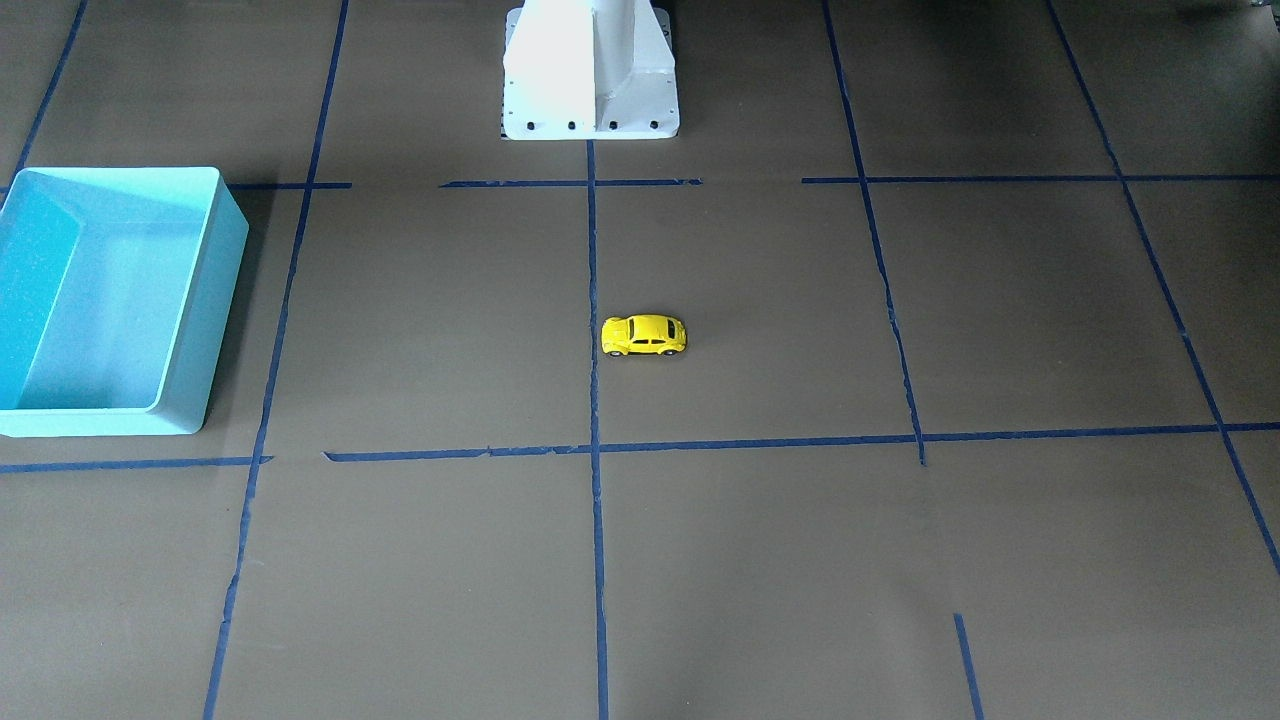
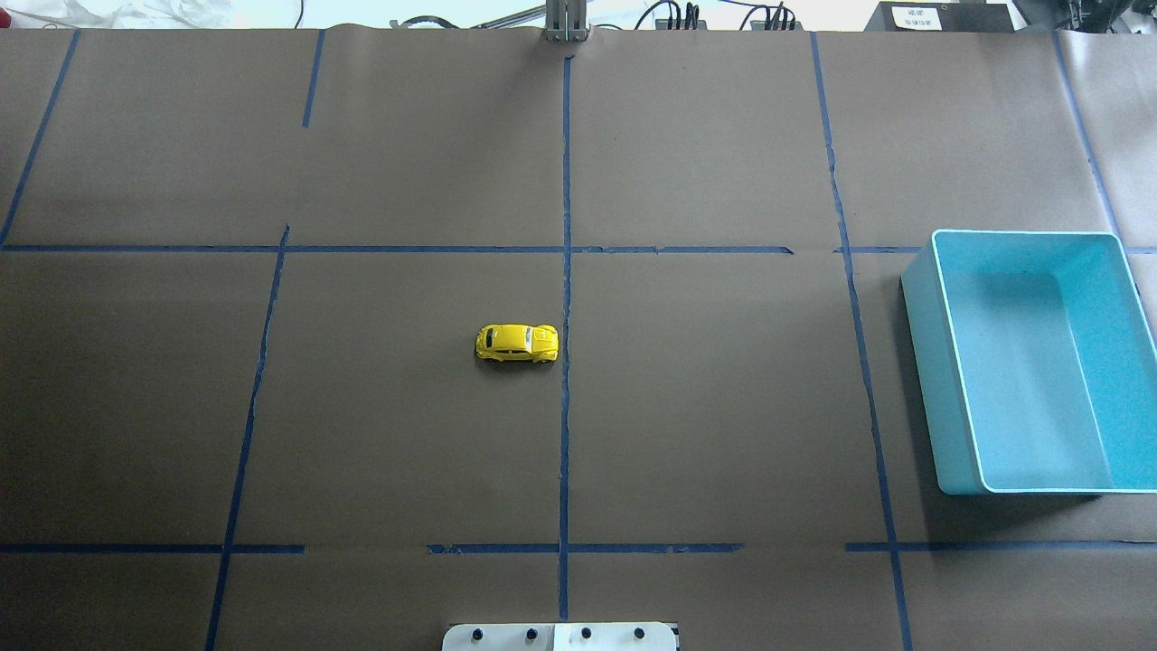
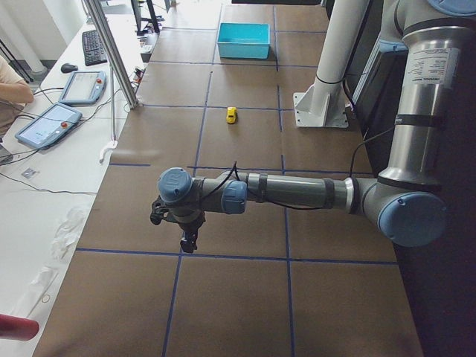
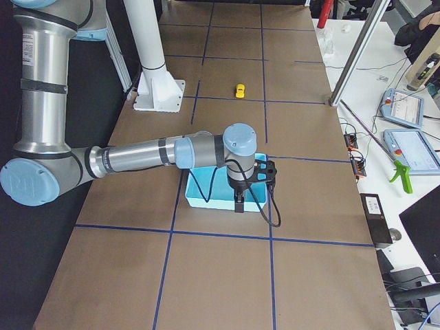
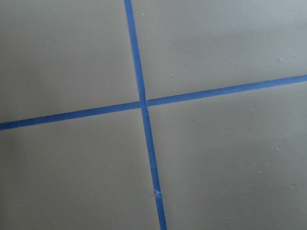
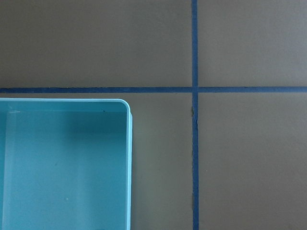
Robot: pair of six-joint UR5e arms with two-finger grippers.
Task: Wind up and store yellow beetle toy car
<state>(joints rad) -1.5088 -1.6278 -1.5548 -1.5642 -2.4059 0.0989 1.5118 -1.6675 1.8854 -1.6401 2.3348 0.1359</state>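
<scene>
yellow beetle toy car (image 1: 644, 335) — bright yellow | rounded | dark windows

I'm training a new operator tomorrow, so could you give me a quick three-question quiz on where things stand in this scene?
1. True or false: the yellow beetle toy car stands on its wheels on the table, outside the turquoise bin.
2. In the overhead view, where is the car relative to the central blue tape line?
A) just left of it
B) far to its right
C) straddling it
3. Which wrist camera shows a corner of the bin?

Key: 1 true; 2 A; 3 the right wrist camera.
</scene>
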